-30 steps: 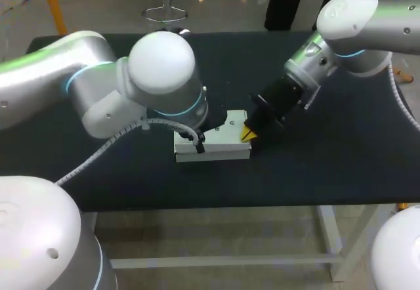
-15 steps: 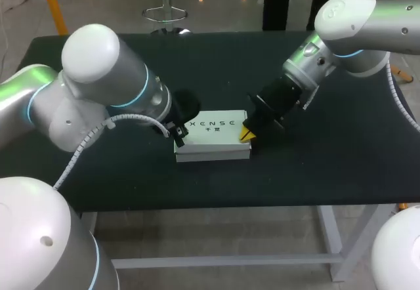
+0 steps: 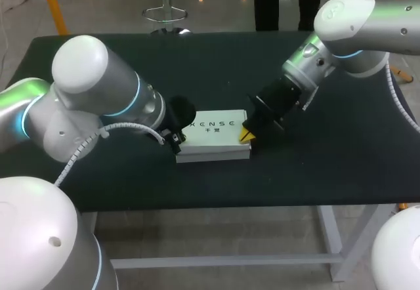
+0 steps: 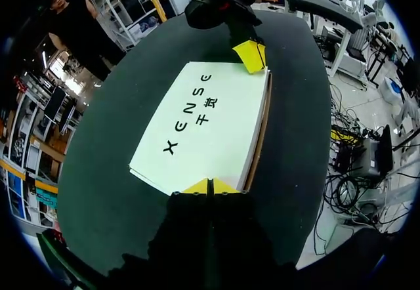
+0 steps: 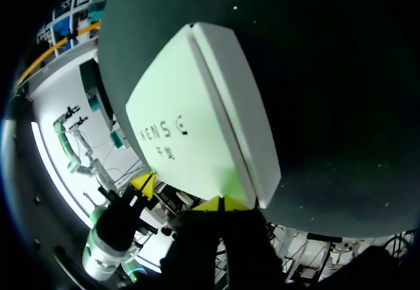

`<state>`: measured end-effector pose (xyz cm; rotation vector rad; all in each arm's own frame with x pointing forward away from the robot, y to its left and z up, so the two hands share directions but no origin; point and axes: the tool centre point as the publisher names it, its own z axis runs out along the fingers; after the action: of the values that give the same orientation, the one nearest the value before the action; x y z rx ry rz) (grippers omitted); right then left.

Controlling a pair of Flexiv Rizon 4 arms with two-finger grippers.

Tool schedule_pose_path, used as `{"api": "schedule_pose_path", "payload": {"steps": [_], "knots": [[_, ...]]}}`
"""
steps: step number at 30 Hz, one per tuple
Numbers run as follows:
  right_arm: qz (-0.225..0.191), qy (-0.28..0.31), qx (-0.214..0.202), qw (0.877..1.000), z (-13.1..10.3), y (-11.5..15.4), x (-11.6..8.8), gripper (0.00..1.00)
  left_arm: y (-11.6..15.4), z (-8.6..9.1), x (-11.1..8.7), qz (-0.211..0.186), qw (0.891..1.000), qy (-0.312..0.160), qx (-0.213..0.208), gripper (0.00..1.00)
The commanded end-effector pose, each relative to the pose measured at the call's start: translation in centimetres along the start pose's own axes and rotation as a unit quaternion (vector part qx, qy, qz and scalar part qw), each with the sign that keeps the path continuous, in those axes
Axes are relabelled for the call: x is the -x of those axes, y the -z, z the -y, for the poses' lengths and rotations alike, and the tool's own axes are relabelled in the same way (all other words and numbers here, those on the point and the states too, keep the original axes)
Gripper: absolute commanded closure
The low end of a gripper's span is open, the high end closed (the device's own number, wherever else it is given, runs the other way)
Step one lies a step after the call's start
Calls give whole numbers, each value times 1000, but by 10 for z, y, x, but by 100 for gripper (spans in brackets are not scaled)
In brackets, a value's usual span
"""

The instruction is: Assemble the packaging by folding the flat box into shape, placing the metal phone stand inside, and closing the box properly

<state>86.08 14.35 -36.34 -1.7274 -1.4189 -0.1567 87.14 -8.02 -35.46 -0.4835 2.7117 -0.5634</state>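
White box (image 3: pixel 213 127) lies flat on the dark tabletop (image 3: pixel 315 165), near the middle, closed, printed lid up. All places are given from the box.

Left hand (image 4: pixel 210 186) is at the box's left end. Its two yellow tips are pressed together with no gap, and they rest against the top edge of that end. They grip nothing, only touch the lid edge. The left arm comes in low over the tabletop on that side.

Right hand (image 3: pixel 246 134) is at the box's right end, at the front corner. Its yellow tips are also pressed together, set against the corner where the lid meets the side wall. They touch the box and do not pinch it.

The two hands sit at opposite ends with the box between them. The box's inside is not visible.
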Motion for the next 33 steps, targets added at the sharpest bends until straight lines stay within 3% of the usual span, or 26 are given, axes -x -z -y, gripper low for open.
{"api": "schedule_pose_path", "payload": {"steps": [1, 16, 24, 33], "knots": [[-2, -4, -6, 1000, -6, -5, 4, 100, -9, -5, -4, 1, 1000, 0, -1, 100], [-8, -24, -17, 1000, -17, -9, 14, 100, -27, -11, -10, -20, 1000, 6, -8, 100], [-11, -28, -18, 999, -19, -10, 17, 100, -21, -9, -11, -15, 1000, 5, -10, 100], [-13, 8, 8, 1000, 3, 6, -1, 100, -3, 3, -9, 6, 1000, -14, -18, 100]]}}
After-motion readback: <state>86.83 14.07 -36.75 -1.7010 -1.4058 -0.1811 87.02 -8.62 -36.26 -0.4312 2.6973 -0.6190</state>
